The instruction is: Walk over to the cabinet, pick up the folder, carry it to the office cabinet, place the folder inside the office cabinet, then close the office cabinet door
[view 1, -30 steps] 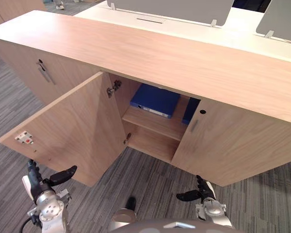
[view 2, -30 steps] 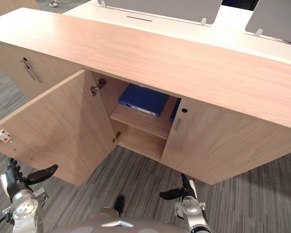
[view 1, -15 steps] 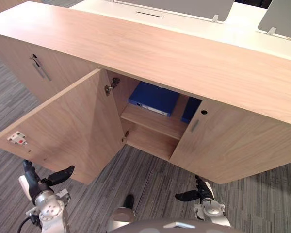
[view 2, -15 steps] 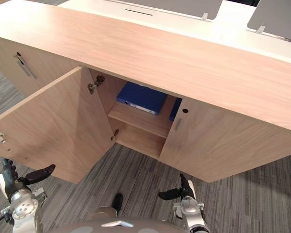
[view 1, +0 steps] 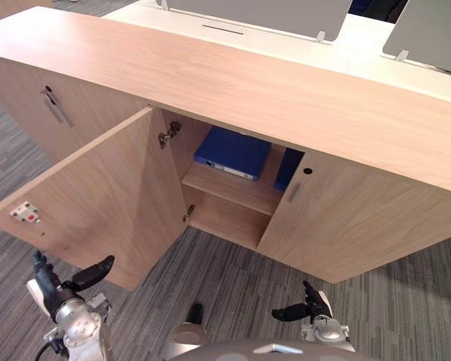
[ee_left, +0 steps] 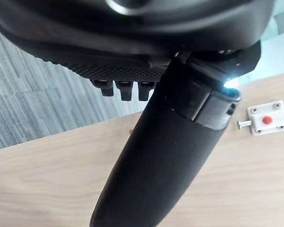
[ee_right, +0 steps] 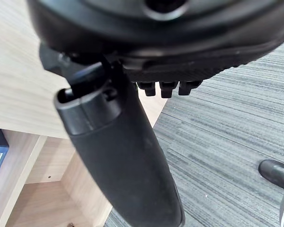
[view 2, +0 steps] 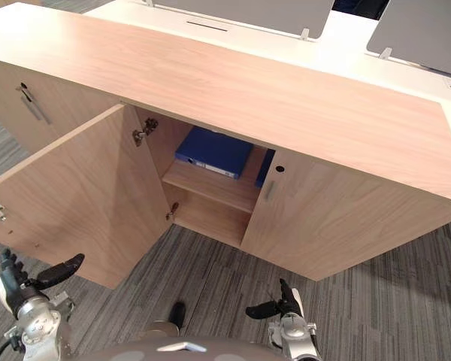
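Observation:
A blue folder lies flat on the upper shelf inside the wooden office cabinet. A second blue item stands to its right, half hidden by the right door. The left door is swung wide open toward me. My left hand hangs low in front of that door, open and empty, thumb spread. Low on the other side, over the carpet, my right hand is also open and holds nothing. Both hands are well short of the folder.
A white latch with a red button sits on the open door's inner face, also seen close up. Another cabinet door with a metal handle is at the left. A white desk with grey screens stands behind. Grey carpet lies in front.
The whole picture has shifted, so the camera has moved; the cabinet sits slightly further left. Both hands show a little lower and keep the same open pose.

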Motion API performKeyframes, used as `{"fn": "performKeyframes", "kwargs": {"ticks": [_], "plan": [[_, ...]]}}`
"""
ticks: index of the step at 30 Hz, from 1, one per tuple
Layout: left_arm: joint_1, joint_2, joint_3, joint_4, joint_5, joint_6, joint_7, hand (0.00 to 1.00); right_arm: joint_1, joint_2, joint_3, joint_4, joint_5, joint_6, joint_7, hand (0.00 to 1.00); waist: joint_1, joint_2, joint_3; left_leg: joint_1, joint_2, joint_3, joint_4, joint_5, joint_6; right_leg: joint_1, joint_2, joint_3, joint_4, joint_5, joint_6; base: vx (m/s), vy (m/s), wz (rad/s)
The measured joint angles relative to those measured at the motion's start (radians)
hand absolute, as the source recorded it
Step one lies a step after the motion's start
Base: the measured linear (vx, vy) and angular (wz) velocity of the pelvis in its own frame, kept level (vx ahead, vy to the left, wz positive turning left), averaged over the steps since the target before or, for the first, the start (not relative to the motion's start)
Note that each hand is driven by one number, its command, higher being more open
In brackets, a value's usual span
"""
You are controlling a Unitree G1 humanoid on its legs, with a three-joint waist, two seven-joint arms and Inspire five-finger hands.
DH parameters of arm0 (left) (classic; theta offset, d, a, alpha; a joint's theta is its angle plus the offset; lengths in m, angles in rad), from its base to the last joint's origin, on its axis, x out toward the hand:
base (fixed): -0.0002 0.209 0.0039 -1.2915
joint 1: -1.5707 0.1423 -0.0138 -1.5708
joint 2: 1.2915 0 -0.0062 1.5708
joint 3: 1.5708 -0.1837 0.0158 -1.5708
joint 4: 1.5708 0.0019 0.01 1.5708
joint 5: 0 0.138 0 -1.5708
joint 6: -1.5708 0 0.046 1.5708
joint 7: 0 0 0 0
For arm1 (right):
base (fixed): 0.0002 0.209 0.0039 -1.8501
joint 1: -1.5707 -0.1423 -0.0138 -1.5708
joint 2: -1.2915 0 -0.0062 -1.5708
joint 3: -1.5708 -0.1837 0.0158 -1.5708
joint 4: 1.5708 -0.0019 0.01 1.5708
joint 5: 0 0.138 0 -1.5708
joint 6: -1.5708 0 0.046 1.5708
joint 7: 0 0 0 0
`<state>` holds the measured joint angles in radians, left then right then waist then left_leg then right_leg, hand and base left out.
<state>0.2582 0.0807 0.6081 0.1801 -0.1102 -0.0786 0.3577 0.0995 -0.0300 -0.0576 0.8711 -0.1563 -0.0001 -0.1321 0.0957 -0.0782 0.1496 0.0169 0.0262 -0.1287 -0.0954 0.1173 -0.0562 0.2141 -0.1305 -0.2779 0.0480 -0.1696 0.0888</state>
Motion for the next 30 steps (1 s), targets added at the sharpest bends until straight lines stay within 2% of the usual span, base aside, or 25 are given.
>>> {"fn": "performKeyframes", "kwargs": {"ticks": [2,3,4,5,7,11,18,24,30], "plan": [[-0.022,0.054,0.092,0.038,-0.011,-0.004,-0.002,1.00,-0.002,-0.006,0.005,-0.001,0.001,-0.002,0.004,1.00,-0.011,-0.009,-0.006,-0.003,0.002,0.003,0.001,-0.001,-0.001,-0.001,0.006,0.002,-0.003,0.003,0.001,0.06,-0.016,-0.03],[-0.051,0.132,0.131,0.112,-0.043,-0.014,-0.006,1.00,-0.002,-0.010,0.010,-0.002,0.001,-0.004,0.012,1.00,-0.010,-0.003,-0.002,0.000,0.003,0.004,0.001,-0.004,-0.003,0.003,0.004,0.004,-0.003,0.003,0.001,0.09,-0.023,-0.02],[-0.096,0.262,0.134,0.228,-0.066,0.005,0.001,1.00,-0.002,-0.014,0.011,0.009,0.001,0.000,0.013,1.00,-0.001,-0.009,-0.006,0.012,0.005,0.006,0.005,-0.004,-0.003,0.014,0.005,0.008,-0.003,0.004,0.002,0.07,-0.014,-0.01],[-0.118,0.359,0.115,0.274,-0.073,0.022,0.008,1.00,-0.002,-0.022,0.019,0.019,0.002,0.001,0.015,1.00,0.003,-0.004,-0.006,0.017,0.008,0.009,0.005,-0.005,-0.004,0.013,0.006,0.014,0.002,0.004,0.002,0.05,-0.009,-0.01],[-0.107,0.421,0.101,0.272,-0.024,0.025,-0.004,1.00,-0.012,-0.034,0.042,0.017,0.001,-0.002,0.015,1.00,0.008,0.000,-0.005,0.016,0.013,0.016,0.000,-0.007,-0.003,0.003,0.010,0.034,0.010,0.007,-0.002,-0.01,0.006,-0.13],[-0.122,0.412,0.104,0.242,0.003,0.025,0.000,1.00,-0.027,-0.037,0.044,0.016,0.001,-0.004,0.018,1.00,0.007,0.016,-0.016,0.015,0.021,0.042,-0.001,-0.021,-0.006,-0.011,0.011,0.065,0.009,0.011,-0.006,-0.05,0.013,-0.23],[-0.125,0.378,0.109,0.167,0.027,0.025,0.002,1.00,0.025,-0.044,0.038,0.016,0.001,0.020,0.021,1.00,0.004,0.016,-0.017,0.009,0.022,0.052,-0.001,-0.020,-0.008,-0.021,0.013,0.072,-0.006,0.007,-0.011,-0.04,-0.004,-0.03],[-0.128,0.399,0.106,0.170,0.032,0.025,-0.014,1.00,0.010,-0.046,0.038,0.013,0.001,0.021,0.035,1.00,0.012,0.003,-0.025,0.005,0.014,0.067,0.000,-0.024,-0.006,-0.022,0.009,0.087,-0.011,0.011,-0.006,0.07,0.001,-0.04],[-0.133,0.416,0.080,0.203,0.022,0.024,-0.032,1.00,-0.009,-0.046,0.038,0.013,0.001,0.019,0.037,1.00,0.017,0.012,-0.027,0.016,0.025,0.087,0.000,-0.025,-0.006,-0.031,0.013,0.111,0.010,0.020,-0.011,0.01,0.015,-0.08]]}}
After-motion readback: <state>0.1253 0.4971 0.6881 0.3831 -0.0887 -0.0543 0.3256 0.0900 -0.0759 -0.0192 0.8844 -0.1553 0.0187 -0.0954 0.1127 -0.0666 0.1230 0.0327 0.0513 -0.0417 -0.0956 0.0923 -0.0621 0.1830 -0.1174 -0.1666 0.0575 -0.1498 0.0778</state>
